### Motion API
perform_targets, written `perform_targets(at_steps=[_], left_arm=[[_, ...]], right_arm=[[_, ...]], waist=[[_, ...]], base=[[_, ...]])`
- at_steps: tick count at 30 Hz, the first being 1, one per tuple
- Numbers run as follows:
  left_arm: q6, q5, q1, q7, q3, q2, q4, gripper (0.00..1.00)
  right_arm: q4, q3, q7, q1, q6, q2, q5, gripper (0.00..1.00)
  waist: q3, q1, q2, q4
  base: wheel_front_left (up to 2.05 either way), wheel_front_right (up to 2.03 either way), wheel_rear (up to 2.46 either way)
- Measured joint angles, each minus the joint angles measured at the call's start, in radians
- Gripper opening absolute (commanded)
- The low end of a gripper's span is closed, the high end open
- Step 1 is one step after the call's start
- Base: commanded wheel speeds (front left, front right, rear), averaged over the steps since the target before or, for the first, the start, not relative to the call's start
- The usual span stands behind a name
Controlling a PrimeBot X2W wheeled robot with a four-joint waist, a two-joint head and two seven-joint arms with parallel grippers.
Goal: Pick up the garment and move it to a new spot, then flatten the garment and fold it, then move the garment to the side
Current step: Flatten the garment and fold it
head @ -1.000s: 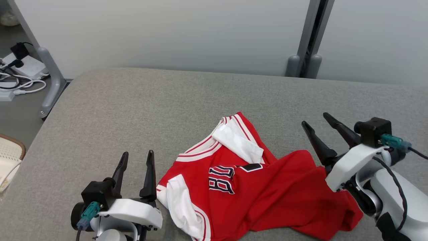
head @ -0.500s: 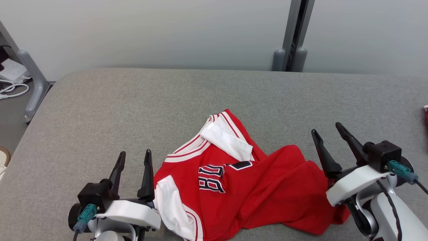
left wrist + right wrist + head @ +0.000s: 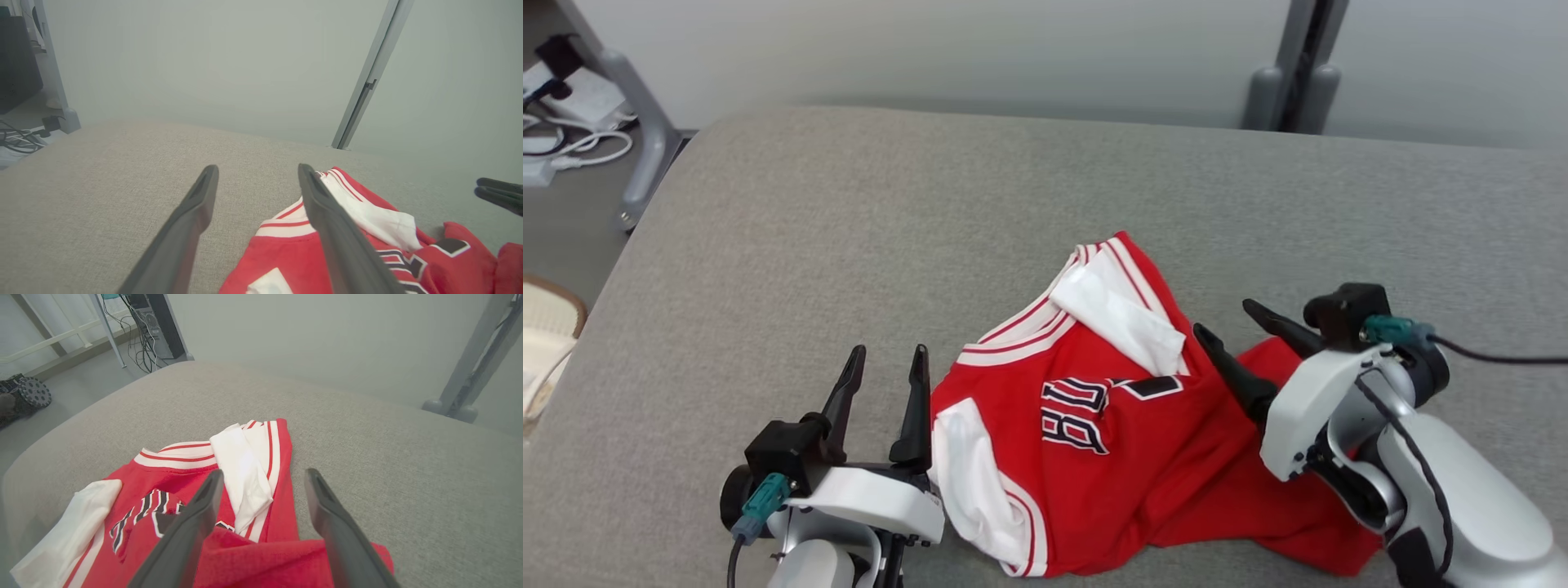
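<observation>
At lower centre of the head view: red-and-white jersey [image 3: 1127, 465] lies crumpled on the grey padded surface [image 3: 849, 229] | lower left: left claw [image 3: 889, 353] spread wide, empty, just beside the jersey's white edge | lower right: right claw [image 3: 1225, 318] spread wide over the red folds, holding nothing, contact unclear

Left hand [image 3: 889, 351], jaws wide, straight ahead; right hand [image 3: 1223, 317], jaws wide, aslant toward the left.
</observation>
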Motion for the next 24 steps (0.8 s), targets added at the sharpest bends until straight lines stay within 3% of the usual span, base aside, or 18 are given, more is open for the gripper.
perform_targets(at_steps=[7, 11, 21, 23, 24], left_arm=[[0.006, -0.032, -0.026, 0.0, -0.045, 0.001, 0.004, 1.0], [0.013, -0.044, -0.034, 0.0, -0.065, 0.0, 0.003, 1.0], [0.026, -0.063, -0.042, 0.0, -0.093, 0.0, -0.005, 1.0], [0.027, -0.066, -0.045, 0.0, -0.098, 0.0, -0.007, 1.0], [0.028, -0.066, -0.046, 0.0, -0.099, 0.0, -0.007, 1.0]], right_arm=[[0.077, 0.12, 0.108, -0.109, 0.0, -0.071, 0.147, 1.0], [0.113, 0.185, 0.125, -0.148, 0.0, -0.112, 0.187, 1.0], [0.201, 0.289, 0.141, -0.21, 0.0, -0.146, 0.261, 1.0], [0.211, 0.312, 0.15, -0.221, 0.0, -0.149, 0.274, 0.09], [0.211, 0.323, 0.154, -0.228, 0.0, -0.153, 0.275, 0.0]], waist=[[0.046, 0.0, 0.0, 0.067], [0.064, -0.0001, 0.0, 0.105], [0.094, -0.0001, 0.0, 0.163], [0.1, 0.0, 0.0, 0.169], [0.102, 0.0, 0.0, 0.171]], base=[[0.0, 0.0, 0.0], [0.0, 0.0, 0.0], [0.0, 0.0, 0.0], [0.0, 0.0, 0.0], [0.0, 0.0, 0.0]])
